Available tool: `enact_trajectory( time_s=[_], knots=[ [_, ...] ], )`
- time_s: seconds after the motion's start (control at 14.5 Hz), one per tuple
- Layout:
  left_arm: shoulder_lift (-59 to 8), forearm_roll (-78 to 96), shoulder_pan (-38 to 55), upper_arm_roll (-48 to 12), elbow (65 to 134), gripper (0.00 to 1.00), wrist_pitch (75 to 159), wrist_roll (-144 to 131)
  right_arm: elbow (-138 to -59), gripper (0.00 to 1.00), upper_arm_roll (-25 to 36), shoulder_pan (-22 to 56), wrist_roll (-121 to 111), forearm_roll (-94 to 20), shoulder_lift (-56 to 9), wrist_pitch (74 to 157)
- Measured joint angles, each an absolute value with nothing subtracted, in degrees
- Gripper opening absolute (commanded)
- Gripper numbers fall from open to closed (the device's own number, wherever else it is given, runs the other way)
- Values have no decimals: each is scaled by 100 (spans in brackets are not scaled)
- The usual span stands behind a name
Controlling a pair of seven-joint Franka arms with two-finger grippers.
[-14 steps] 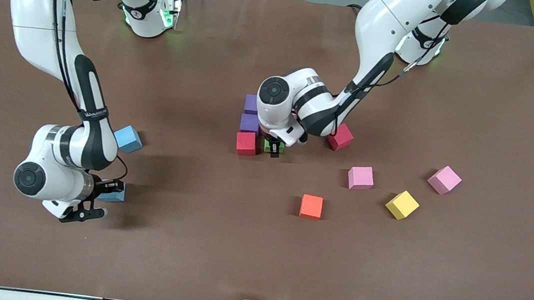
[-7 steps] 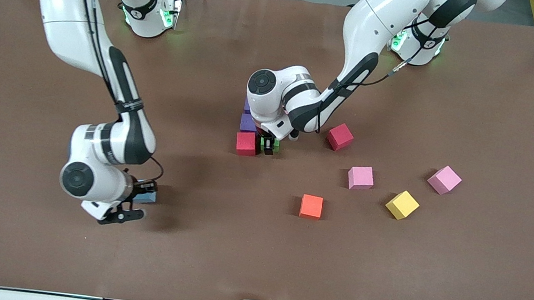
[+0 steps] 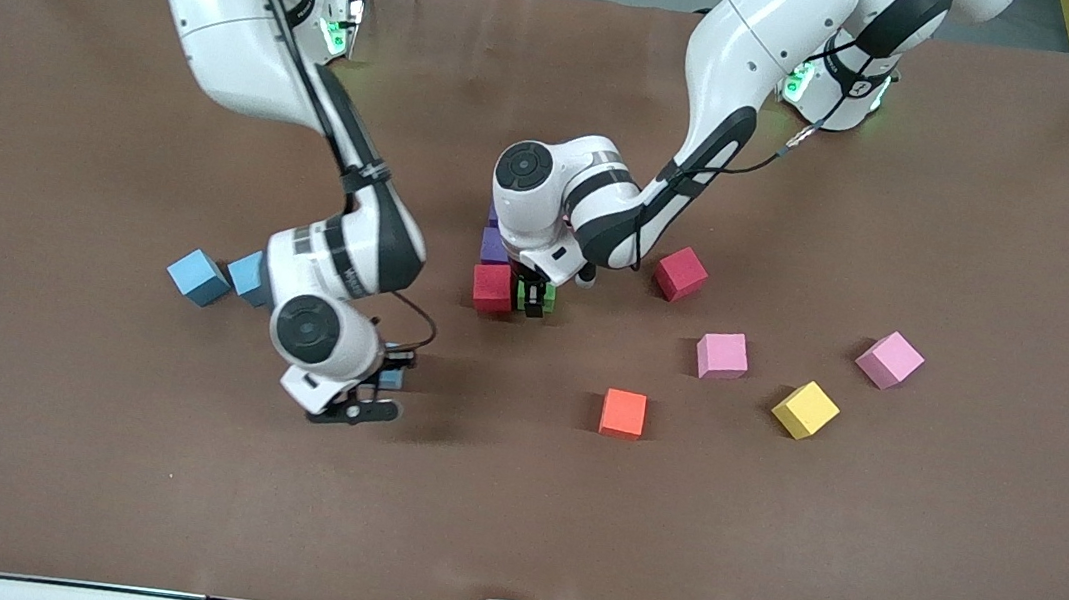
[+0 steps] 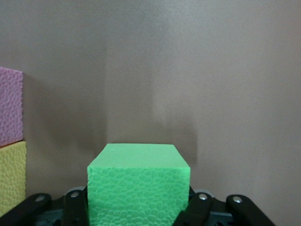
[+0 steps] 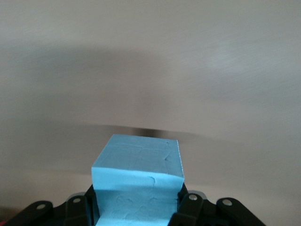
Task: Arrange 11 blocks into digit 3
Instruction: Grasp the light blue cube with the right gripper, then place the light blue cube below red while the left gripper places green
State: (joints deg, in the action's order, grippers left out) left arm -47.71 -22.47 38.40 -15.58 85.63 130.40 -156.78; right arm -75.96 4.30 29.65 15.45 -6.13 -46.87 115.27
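A green block [image 4: 138, 186] sits clamped between the fingers of the left gripper [image 3: 533, 298], low at the table beside a red block [image 3: 493, 287] that closes a short column with purple blocks [image 3: 496, 246] at mid-table. The right gripper [image 3: 385, 379] grips a blue block [image 5: 137, 182], held over bare tabletop [image 3: 470, 514] nearer the front camera than that column. Two more blue blocks [image 3: 198, 277] rest side by side toward the right arm's end. Toward the left arm's end lie a dark red block [image 3: 680, 273], two pink blocks [image 3: 722, 355], a yellow block [image 3: 805, 409] and an orange block [image 3: 623, 413], all apart.
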Motion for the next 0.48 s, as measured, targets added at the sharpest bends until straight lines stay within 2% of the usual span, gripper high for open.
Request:
enact_trajectory(
  time_s=[0.48],
  knots=[
    [-4851, -2274, 3967, -1430, 8436, 6, 13055, -15678, -7604, 39, 445, 3567, 2452, -826, -4705, 11875]
  ],
)
